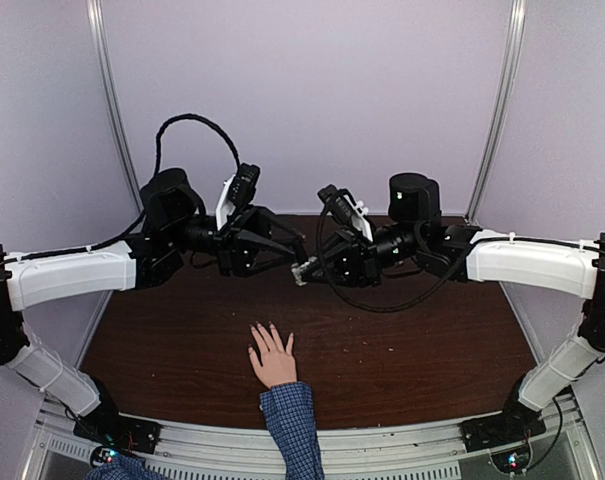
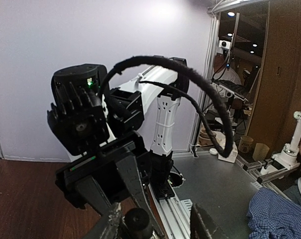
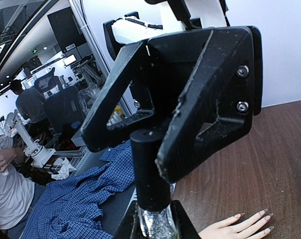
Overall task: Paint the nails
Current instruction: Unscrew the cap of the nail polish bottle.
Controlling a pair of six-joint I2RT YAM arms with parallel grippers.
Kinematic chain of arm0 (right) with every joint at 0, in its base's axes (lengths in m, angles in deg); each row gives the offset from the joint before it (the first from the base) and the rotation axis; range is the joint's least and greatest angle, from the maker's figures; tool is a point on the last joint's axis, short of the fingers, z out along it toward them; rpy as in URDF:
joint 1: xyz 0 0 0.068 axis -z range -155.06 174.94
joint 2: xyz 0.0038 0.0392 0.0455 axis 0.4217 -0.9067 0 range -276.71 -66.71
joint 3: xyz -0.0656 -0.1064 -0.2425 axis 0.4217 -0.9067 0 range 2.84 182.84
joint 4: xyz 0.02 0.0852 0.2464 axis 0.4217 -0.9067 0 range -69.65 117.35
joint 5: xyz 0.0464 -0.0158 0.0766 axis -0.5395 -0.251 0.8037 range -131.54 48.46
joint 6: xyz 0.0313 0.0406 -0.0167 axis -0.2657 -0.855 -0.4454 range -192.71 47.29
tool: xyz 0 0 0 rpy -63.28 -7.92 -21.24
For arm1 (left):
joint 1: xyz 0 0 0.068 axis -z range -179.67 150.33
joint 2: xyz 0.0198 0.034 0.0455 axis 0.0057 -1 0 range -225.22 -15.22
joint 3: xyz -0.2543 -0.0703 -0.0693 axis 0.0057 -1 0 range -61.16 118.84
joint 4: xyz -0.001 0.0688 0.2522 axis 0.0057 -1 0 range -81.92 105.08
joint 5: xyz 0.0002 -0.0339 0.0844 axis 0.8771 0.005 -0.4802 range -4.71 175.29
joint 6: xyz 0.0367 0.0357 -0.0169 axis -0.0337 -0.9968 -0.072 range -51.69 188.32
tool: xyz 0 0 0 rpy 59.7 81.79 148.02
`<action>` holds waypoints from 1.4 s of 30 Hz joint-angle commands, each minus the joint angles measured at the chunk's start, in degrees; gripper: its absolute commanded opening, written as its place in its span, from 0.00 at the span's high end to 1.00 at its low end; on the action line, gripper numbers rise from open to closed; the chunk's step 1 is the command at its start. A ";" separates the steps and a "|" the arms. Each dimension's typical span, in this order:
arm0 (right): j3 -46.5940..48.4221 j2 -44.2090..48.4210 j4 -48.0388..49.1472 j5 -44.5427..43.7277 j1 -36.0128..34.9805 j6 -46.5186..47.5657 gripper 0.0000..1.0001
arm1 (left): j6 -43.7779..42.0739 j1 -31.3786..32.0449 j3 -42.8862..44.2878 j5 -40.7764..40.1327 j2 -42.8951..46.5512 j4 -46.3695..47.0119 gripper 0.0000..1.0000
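A light-skinned hand (image 1: pixel 273 362) with a blue checked cuff (image 1: pixel 292 410) lies flat on the dark wooden table (image 1: pixel 412 350), fingers spread. Its nails (image 3: pixel 262 213) show at the bottom right of the right wrist view. Above the table, my right gripper (image 1: pixel 312 272) (image 3: pixel 155 226) is shut on a small glittery polish bottle (image 3: pixel 157 224). The bottle's black cap (image 3: pixel 150 169) (image 2: pixel 138 221) points at the left arm. My left gripper (image 1: pixel 292 262) (image 2: pixel 156 226) is open, and its fingers (image 3: pixel 210 99) stand on either side of the cap. Both grippers hover behind the hand.
A blue checked shirt sleeve (image 3: pixel 75 199) (image 2: pixel 279 214) reaches in over the near aluminium rail (image 1: pixel 302 440). White walls close the back and sides. A black cable (image 2: pixel 190 84) loops off the right arm. People and benches are beyond the cell.
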 commanded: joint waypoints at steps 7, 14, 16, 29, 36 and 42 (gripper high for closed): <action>2.08 -1.22 1.87 2.79 -0.89 -1.27 1.00 | 0.44 1.24 2.87 1.79 -2.11 1.97 0.77; 2.54 -0.40 -2.45 -0.67 -0.72 2.05 1.00 | -2.55 1.24 2.63 -2.36 -0.80 -2.85 0.94; 2.88 0.19 -5.69 -3.78 -0.65 4.92 1.00 | -4.72 1.23 2.63 -5.34 0.08 -5.71 0.98; 3.83 1.90 -12.59 -24.48 -0.50 10.17 1.00 | -4.15 1.24 3.68 -21.29 0.14 -9.66 1.00; 4.95 0.74 -15.33 -43.77 -3.37 14.89 1.00 | 4.74 1.24 3.74 -44.66 -2.65 -12.41 1.00; 5.12 -0.66 -14.60 -56.87 -4.71 16.24 1.00 | 7.44 2.00 5.40 -53.47 -4.87 -16.08 1.00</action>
